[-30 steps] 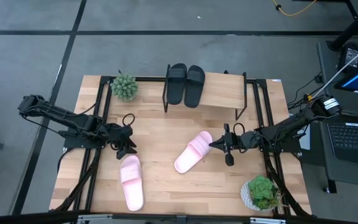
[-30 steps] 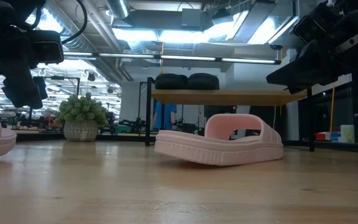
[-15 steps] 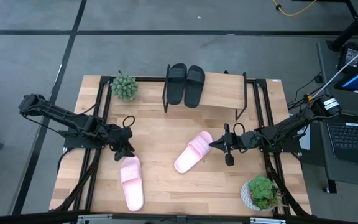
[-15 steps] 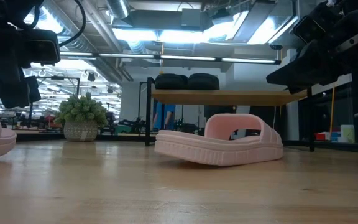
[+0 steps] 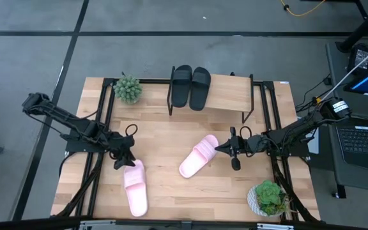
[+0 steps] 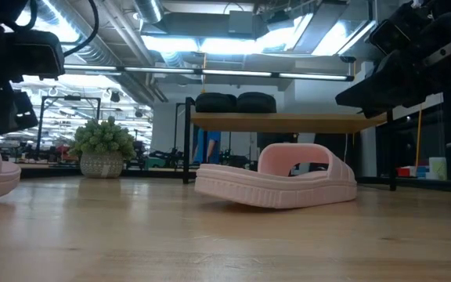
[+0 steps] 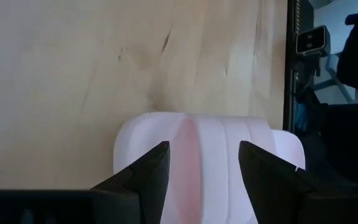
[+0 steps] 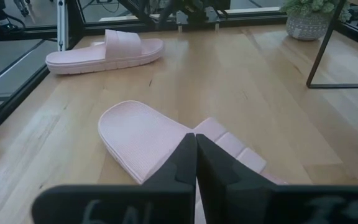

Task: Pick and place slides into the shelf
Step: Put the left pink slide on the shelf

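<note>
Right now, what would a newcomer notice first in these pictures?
Two plain black slides sit together on the wooden shelf's left end. Two light pink ribbed slides lie on the table: one mid-table beside the right gripper's shut fingers, one front-left under the left gripper's open fingers.

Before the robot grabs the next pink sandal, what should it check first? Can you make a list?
1. Left gripper over the near pink slide: ok.
2. Its fingers apart, above the end of that slide: ok.
3. Right gripper by the middle pink slide, shut and holding nothing: ok.
4. Shelf has bare plank beside the two black slides: ok.
5. Fingers low enough to grip: not yet.
</note>
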